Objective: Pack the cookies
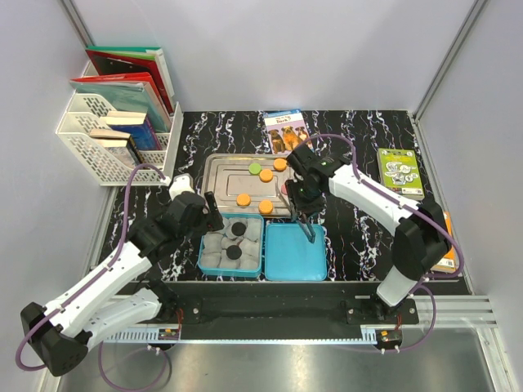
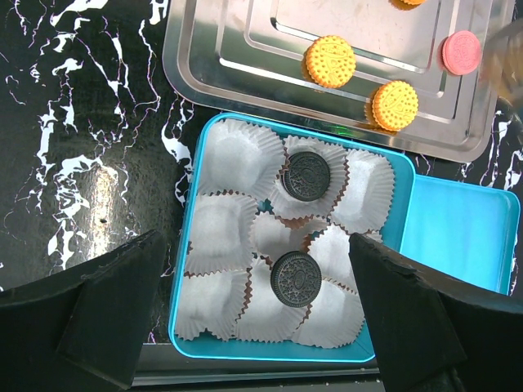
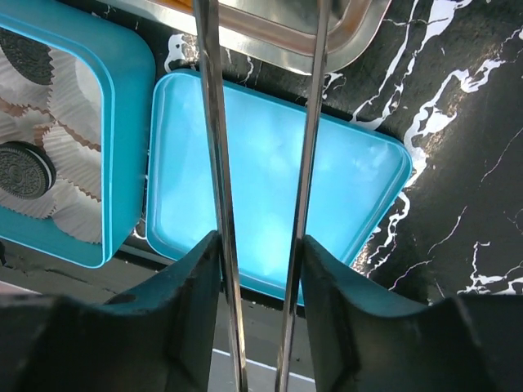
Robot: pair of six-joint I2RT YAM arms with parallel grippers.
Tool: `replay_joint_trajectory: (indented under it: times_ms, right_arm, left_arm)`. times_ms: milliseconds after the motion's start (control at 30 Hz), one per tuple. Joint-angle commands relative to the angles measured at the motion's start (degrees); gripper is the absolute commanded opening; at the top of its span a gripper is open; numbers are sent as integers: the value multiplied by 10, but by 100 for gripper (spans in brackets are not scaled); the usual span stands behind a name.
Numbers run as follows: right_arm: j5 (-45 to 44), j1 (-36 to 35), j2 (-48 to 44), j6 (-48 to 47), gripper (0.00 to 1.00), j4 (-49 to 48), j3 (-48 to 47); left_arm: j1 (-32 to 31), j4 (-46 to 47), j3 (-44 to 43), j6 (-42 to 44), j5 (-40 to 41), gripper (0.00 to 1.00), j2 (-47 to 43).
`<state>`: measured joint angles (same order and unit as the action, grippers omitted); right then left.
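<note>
- Four orange ridged sandwich cookies (image 1: 266,175), one pink disc (image 2: 461,51) and one green disc (image 1: 254,168) lie flat on the stepped steel tray (image 2: 196,57).
- Two black embossed cookies (image 2: 305,175) sit in pleated white paper cups (image 2: 221,233) inside the teal plastic box (image 2: 181,269).
- My right jaws pinch slim metal tongs (image 3: 214,163), blades apart with nothing between them where I can see, above the glossy teal lid (image 3: 351,188).
- The nearest orange cookie lies rightward on the tray's near edge, so I judge the right arm closer.
- My left jaws hang spread wide over the box, holding nothing.
- Everything rests on the black marbled tabletop (image 1: 359,245).
</note>
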<state>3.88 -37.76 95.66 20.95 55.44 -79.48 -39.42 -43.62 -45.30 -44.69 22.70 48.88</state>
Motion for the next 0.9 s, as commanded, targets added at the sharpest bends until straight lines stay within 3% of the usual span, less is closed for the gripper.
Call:
replay_joint_trajectory:
  times_ms: [0,600,867]
  right_arm:
    - [-20,-4,-14,1,50,-1,-30]
    - [-18,24,146,-18,50,34,-275]
    - [-16,37,205,-28,49,51,-331]
  left_arm:
    - [1,19,3,-3,-5,99,-1]
    - [1,17,12,3,0,99,-20]
    - [2,19,10,3,-2,99,-3]
